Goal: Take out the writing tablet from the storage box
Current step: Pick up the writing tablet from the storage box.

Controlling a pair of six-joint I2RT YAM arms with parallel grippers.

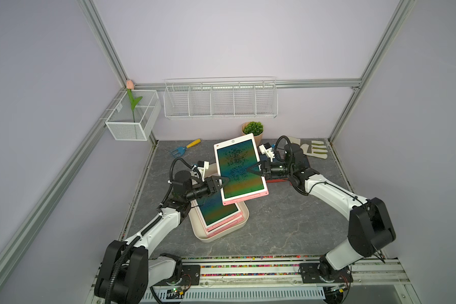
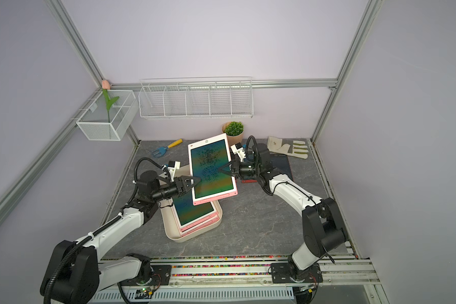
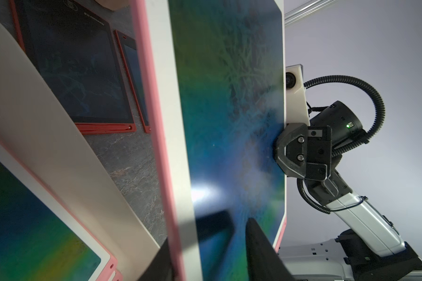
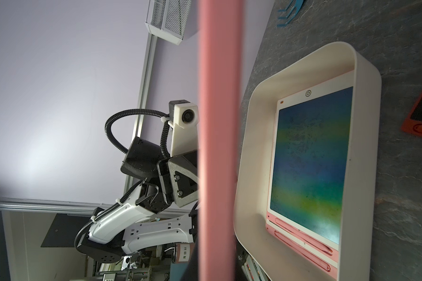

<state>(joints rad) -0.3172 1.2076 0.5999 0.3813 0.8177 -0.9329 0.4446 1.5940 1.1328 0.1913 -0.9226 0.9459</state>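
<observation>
Jaws of our right gripper point(image 1: 251, 169) pinch one long side of the writing tablet point(image 1: 239, 168) above the storage box point(image 1: 223, 235), while our left gripper point(image 1: 223, 182) sits half-open around the opposite side.

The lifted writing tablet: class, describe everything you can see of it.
The lifted writing tablet is a flat plastic slab with a white front frame, pink back and edge, and a dark screen banded blue, green and yellow. It is held tilted above the storage box, the right gripper clamping one long side and the left gripper at the opposite side.
</observation>
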